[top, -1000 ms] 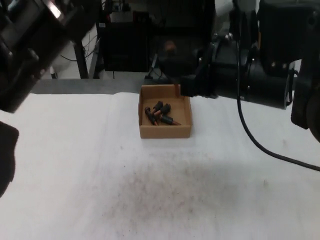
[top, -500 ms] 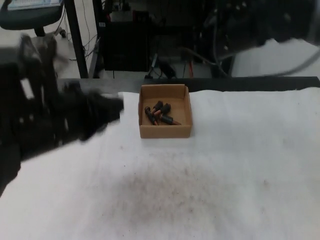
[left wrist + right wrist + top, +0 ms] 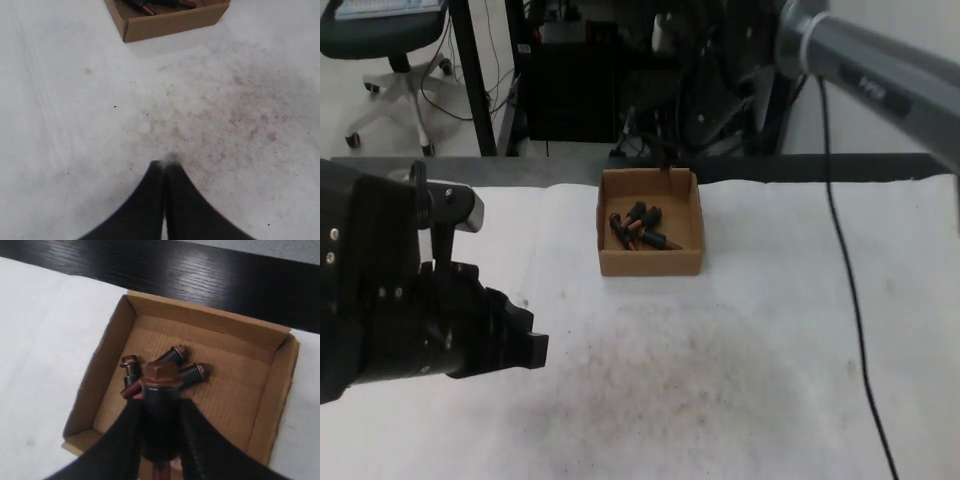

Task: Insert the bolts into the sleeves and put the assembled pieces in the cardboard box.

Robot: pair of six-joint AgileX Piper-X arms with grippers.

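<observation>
My right gripper [image 3: 161,409] is shut on an assembled piece [image 3: 160,377], a black sleeve with a copper bolt head on top. It hangs over the open cardboard box [image 3: 210,318]. Several assembled pieces [image 3: 182,365] lie on the box floor. In the high view the box [image 3: 650,264] sits at the back middle of the white cloth with those pieces [image 3: 640,230] inside. My left gripper [image 3: 165,162] is shut with nothing in it, low over the stained cloth in front of the box [image 3: 170,22]. The left arm's bulk [image 3: 410,310] fills the near left.
A white cloth [image 3: 770,330] covers the bench, with a dark speckled stain [image 3: 640,360] in the middle. The right arm's grey tube [image 3: 880,75] and its cable [image 3: 850,290] cross the right side. A black bench edge [image 3: 200,275] runs behind the box.
Both arms swung through the high view. The left arm has settled at the near left, and the right arm has lifted clear to the upper right. The box has not moved.
</observation>
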